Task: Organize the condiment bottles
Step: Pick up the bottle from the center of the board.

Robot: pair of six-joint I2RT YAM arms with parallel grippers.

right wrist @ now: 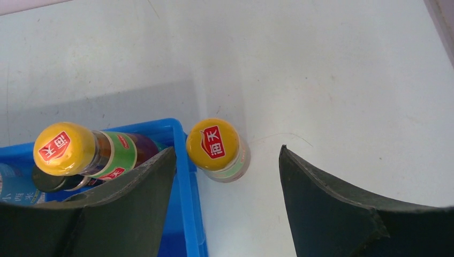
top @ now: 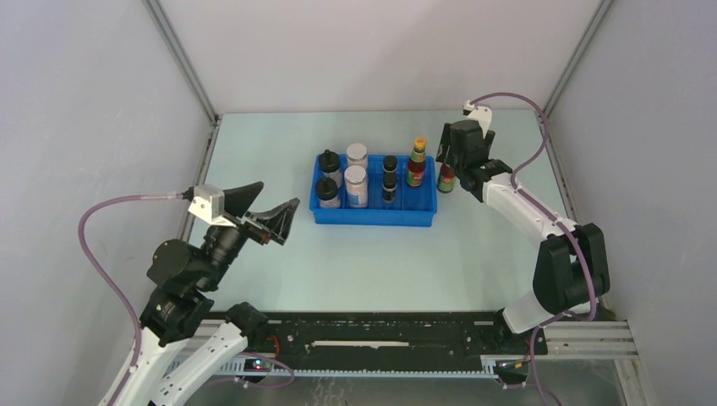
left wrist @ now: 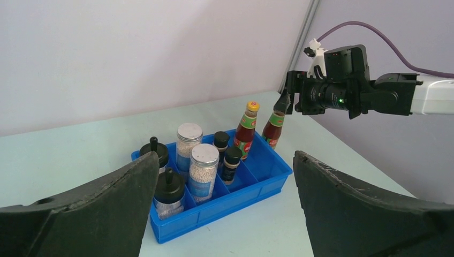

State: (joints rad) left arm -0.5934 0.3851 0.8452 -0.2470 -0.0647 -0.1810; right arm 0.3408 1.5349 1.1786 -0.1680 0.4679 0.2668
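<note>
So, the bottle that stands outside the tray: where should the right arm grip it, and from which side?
Probably the neck just under the cap of the bottle, coming from the right at a slant. It stands upright, slim, close beside the tray wall, so low jaws would likely hit that wall; the open jaws straddle it now.

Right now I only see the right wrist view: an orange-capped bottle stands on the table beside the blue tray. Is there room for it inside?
Observer: Yes. Top view: the rightmost compartment holds one orange-capped bottle at its far end; its near half is bare.
Operator: Anything else left outside?
Observer: No. Only your loose bottle stands outside the blue tray, just right of it.
Operator: Left arm in my way?
Observer: No. The left gripper hangs open and empty, well left of the tray.
</note>
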